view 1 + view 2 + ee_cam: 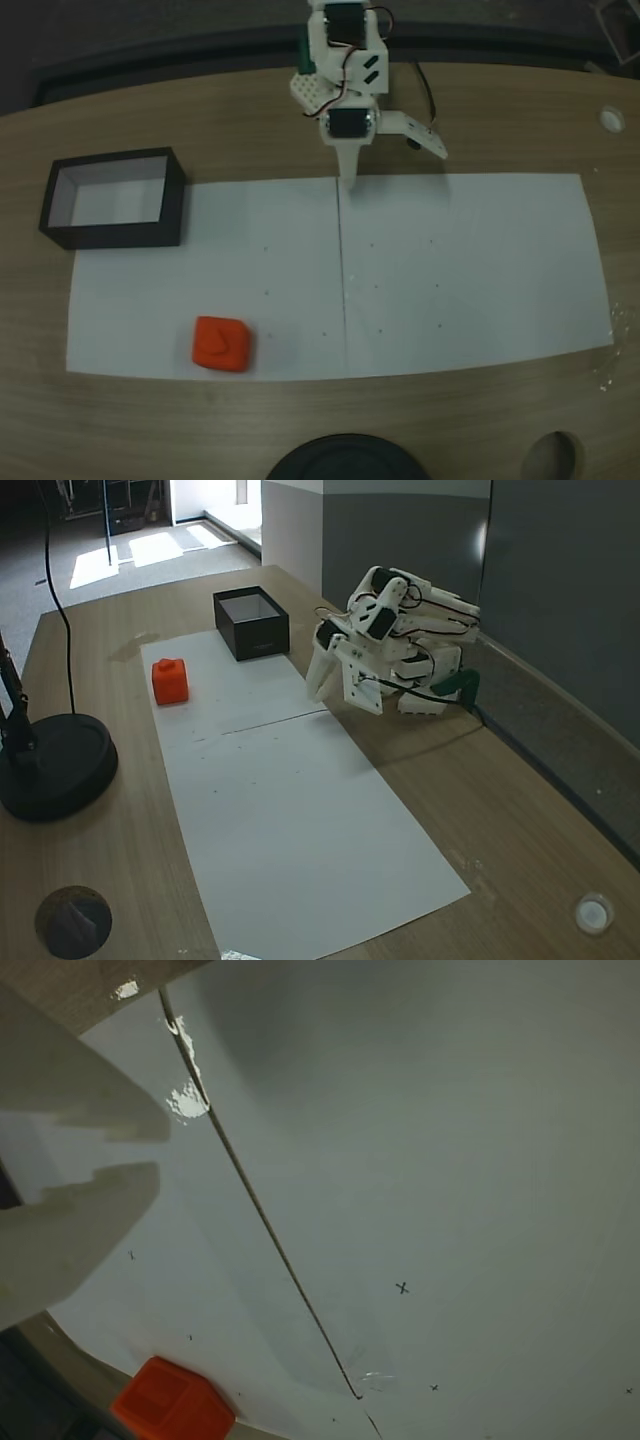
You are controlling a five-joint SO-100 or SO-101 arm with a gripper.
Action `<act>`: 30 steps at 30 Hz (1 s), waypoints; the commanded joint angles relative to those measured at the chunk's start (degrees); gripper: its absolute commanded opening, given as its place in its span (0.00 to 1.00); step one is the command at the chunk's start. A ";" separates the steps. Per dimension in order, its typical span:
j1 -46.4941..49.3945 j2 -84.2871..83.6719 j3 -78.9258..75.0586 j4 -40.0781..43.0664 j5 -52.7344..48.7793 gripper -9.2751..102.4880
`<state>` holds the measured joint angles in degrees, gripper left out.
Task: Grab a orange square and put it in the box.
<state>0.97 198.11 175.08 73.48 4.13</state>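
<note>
The orange square (221,344) lies on the white paper near its front left corner in a fixed view; it also sits at the bottom left of the wrist view (172,1405) and by the paper's edge in another fixed view (171,681). The black-walled box (120,235) (262,635) stands open-topped at the paper's far left corner. My gripper (350,178) (315,692) hangs folded at the arm's base, tips down over the paper's back edge, far from both. In the wrist view my gripper (160,1152) holds nothing, its jaws together with only a thin slit.
A white paper sheet (470,270) with a centre seam covers the wooden table. A black round stand base (345,460) (55,765) sits at the table's front edge. A hole (552,460) and a small white cap (611,119) are off the paper.
</note>
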 commanded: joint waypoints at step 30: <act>0.70 0.97 0.97 -16.08 0.44 0.12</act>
<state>1.23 198.11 176.57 61.70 4.31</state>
